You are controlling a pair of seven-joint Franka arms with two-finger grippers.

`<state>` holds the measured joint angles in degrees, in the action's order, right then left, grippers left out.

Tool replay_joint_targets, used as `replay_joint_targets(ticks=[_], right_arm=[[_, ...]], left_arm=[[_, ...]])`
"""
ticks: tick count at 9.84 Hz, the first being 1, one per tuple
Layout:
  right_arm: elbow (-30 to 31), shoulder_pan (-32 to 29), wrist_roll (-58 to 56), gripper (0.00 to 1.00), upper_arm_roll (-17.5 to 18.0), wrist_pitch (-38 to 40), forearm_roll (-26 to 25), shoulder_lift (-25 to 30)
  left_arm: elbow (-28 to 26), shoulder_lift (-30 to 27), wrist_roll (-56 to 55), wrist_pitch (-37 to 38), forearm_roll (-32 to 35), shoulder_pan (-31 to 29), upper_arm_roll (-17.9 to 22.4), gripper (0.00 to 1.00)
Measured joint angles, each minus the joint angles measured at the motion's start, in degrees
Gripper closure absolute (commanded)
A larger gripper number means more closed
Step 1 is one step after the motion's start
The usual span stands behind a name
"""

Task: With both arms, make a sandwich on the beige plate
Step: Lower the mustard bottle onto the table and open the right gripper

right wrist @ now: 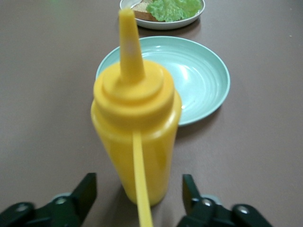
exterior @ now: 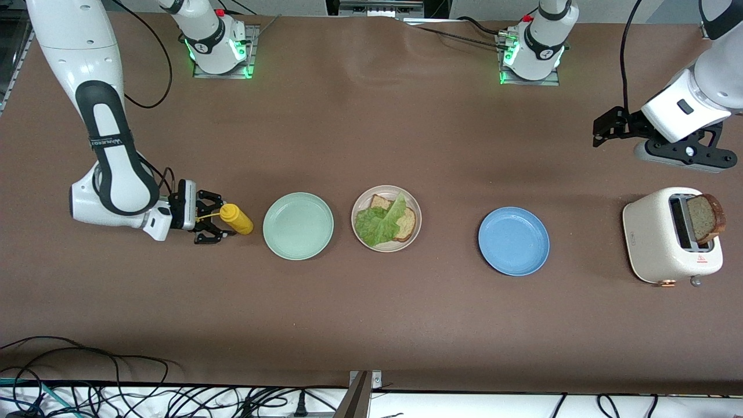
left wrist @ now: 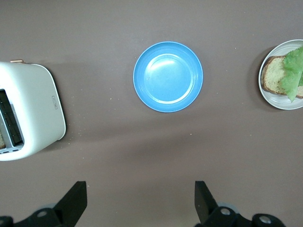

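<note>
Open sandwich on the beige plate, both grippers spread.

The right gripper (exterior: 216, 223) sits low at the right arm's end, fingers parted around the upright yellow bottle (exterior: 236, 219) without gripping it. Next come a mint-green plate (exterior: 298, 226), the beige plate (exterior: 386, 218) holding bread and lettuce (exterior: 380, 221), a blue plate (exterior: 514, 241), and a toaster (exterior: 672, 234). The left gripper (exterior: 603, 129) hangs wide open and empty.

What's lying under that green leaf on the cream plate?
Under the lettuce leaf on the beige plate lies one brown bread slice, its corners peeking out. The leaf covers the middle, so anything else beneath cannot be seen.
</note>
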<state>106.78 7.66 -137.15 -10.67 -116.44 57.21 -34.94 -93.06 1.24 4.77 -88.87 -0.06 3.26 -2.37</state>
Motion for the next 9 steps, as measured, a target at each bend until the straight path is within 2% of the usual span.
replay_joint_targets(ticks=[4, 6, 9], right_arm=[[-1.01, 0.02, 0.63, 0.0, -3.93, 4.09, -2.18, 0.03], [-3.0, 0.01, 6.27, 0.0, -5.02, 5.76, -7.87, 0.67], [-4.43, 0.03, 23.58, 0.0, -5.18, 6.74, -17.21, 5.53]], left_arm=[[0.0, 0.02, 0.0, 0.0, 0.0, -0.07, 0.11, 0.0], [0.0, 0.04, 0.0, 0.0, 0.0, -0.09, 0.11, 0.0], [0.0, 0.06, 0.0, -0.02, 0.0, -0.12, 0.12, 0.0]])
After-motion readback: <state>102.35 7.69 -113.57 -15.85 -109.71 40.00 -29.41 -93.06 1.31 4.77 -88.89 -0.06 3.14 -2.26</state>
